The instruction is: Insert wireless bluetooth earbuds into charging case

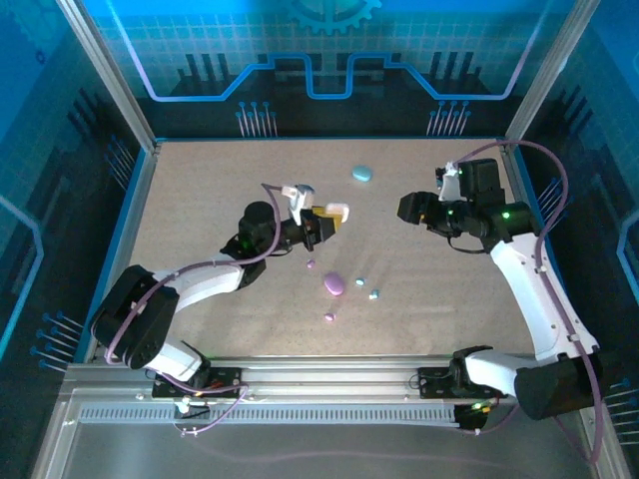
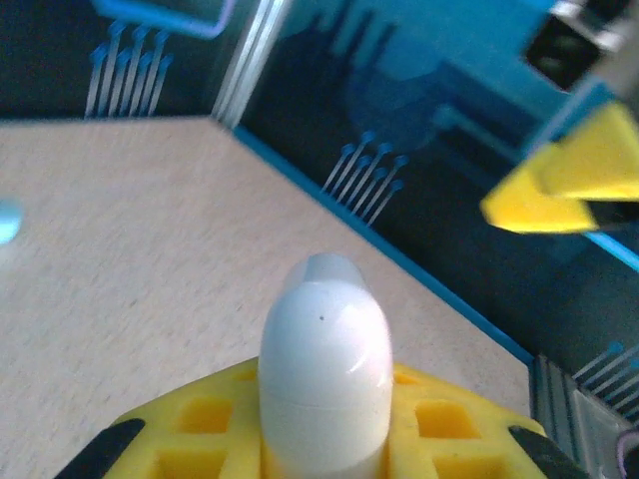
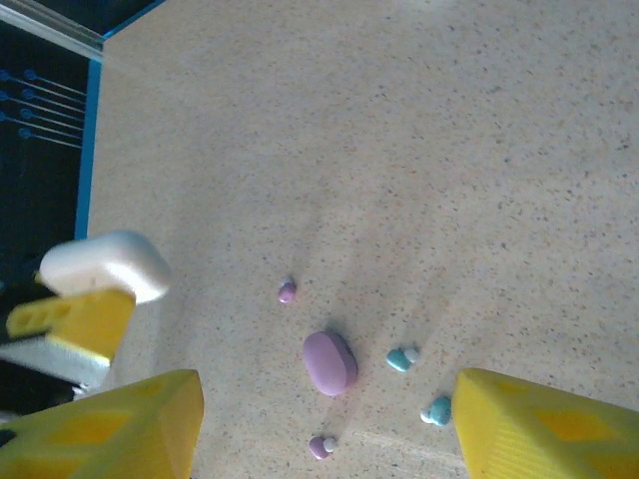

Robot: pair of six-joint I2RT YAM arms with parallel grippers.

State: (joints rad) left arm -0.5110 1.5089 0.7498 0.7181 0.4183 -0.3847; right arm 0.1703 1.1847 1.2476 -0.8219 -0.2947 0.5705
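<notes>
Holding the white case (image 2: 324, 359) up like that, Ben: what is the left gripper (image 1: 324, 218) after?

Presenting it, I'd say, Ana. Its yellow fingers (image 2: 200, 429) are clamped on the lower half, so the rounded top sticks out free and sideways, off the table (image 1: 200, 200), beyond the purple case (image 1: 333, 284).

And the right gripper (image 1: 407, 208)?

Beyond the purple case too, off to its right, facing the white case with a gap between them. Its jaws are spread wide with nothing in them. I judge it is ready to work the lid, which looks shut along a faint seam.

So where are the earbuds?

On the table round the purple case. One purple bud (image 1: 311, 264) lies just beyond it and a little left, the other purple bud (image 1: 329, 317) on its near side. Two light blue buds (image 1: 360, 282) sit close together just to its right. None touches it.

And the blue case (image 1: 361, 174)?

Well beyond the purple case, toward the back edge, lying by itself.

How far along, then?

Early, by my reading: both pairs lie loose, and the purple case looks closed. Whether the white case has buds inside I cannot tell.

Risk?

A smooth, rounded shell gripped low — a push on the lid could tip it or squirt it out.
</notes>
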